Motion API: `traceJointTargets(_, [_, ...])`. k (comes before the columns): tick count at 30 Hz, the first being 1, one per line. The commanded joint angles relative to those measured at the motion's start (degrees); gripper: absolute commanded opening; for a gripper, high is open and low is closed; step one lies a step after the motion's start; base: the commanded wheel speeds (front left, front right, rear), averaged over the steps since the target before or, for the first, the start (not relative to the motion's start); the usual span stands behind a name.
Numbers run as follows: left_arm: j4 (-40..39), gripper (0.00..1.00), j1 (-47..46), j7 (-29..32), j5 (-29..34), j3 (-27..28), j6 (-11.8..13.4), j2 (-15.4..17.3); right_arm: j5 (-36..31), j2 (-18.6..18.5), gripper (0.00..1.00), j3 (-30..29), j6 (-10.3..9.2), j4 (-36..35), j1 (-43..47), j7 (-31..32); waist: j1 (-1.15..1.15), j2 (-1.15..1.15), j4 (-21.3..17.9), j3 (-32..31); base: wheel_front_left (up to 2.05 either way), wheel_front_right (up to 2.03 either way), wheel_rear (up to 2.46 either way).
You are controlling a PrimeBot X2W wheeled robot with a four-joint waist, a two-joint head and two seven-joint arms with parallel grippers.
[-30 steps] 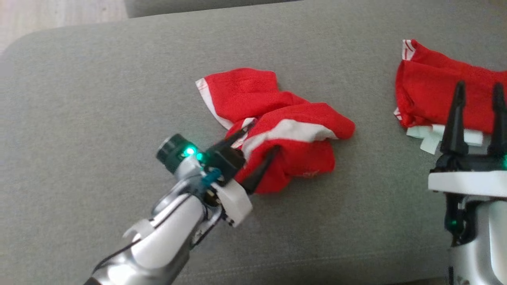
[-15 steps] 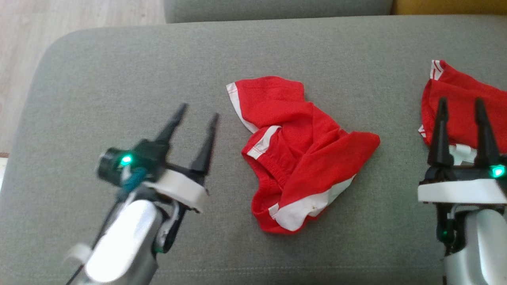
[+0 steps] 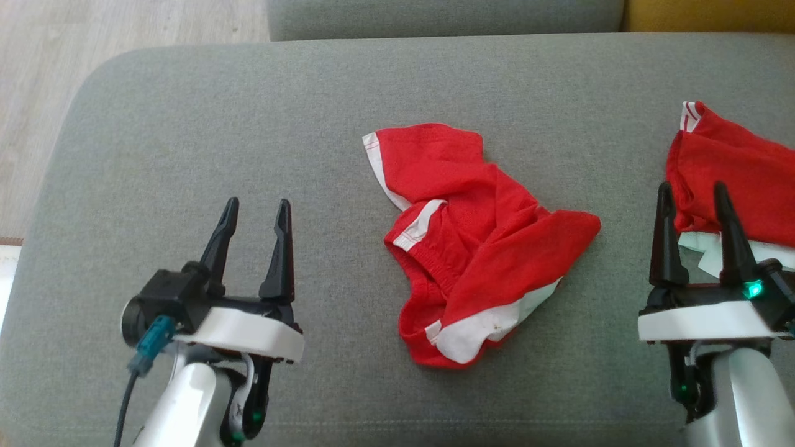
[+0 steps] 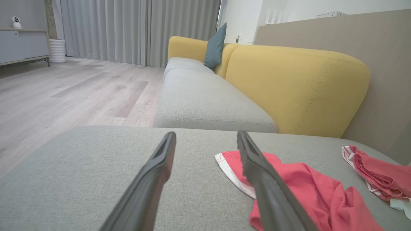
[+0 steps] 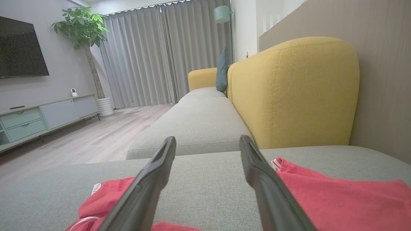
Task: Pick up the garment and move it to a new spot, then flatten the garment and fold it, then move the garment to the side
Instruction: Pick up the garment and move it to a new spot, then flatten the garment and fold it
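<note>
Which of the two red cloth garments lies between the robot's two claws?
The crumpled red garment with white trim, in the middle of the grey cushion. The other red garment lies at the right edge, just past the right gripper.

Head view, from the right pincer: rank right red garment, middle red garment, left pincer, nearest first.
1. right red garment: just beyond the right pincer, far right.
2. middle red garment: centre, to its left.
3. left pincer: far left.
</note>
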Motion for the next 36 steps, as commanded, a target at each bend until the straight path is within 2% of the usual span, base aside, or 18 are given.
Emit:
traceJointTargets(1, [-1.99,1.00,-1.90,-0.69,0.93,2.73,-0.69,-0.10,0.06,-0.22,1.00,1.58,0.21,-1.61,-1.29,-0.52,0.00,0.00,-0.04,-0.08,0.00,0.00,0.00])
traceJointTargets(16, [1.64,1.00,-1.87,-0.69,2.96,4.06,-5.23,-3.38,-0.17,-0.22,1.00,1.41,0.21,-1.56,-1.74,-0.52,0.00,0.00,-0.96,1.20,0.00,0.00,0.00])
traceJointTargets(22, [8.12,1.00,-4.75,0.97,3.70,-0.99,-9.10,-4.07,-0.67,-0.22,1.00,1.09,0.21,-2.05,-2.65,-0.47,0.00,0.00,-1.64,3.38,0.00,0.00,0.00])
traceJointTargets(27, [12.80,1.00,-7.63,3.06,3.37,-4.41,-11.34,-4.89,-0.84,-0.22,1.00,1.19,0.21,-2.34,-3.23,-0.44,0.00,0.00,-2.61,5.22,0.00,0.00,0.00])
traceJointTargets(30, [15.17,1.00,-9.45,3.87,3.58,-5.91,-11.92,-5.18,-0.76,-0.22,1.00,1.16,0.21,-2.42,-3.50,-0.45,0.00,0.00,-3.31,6.13,0.00,0.00,0.00])
traceJointTargets(36, [20.70,1.00,-13.68,5.78,6.71,-8.24,-11.28,-4.68,-0.66,-0.22,1.00,1.40,0.21,-2.57,-4.16,-0.47,0.00,0.00,-4.94,7.67,0.00,0.00,0.00])
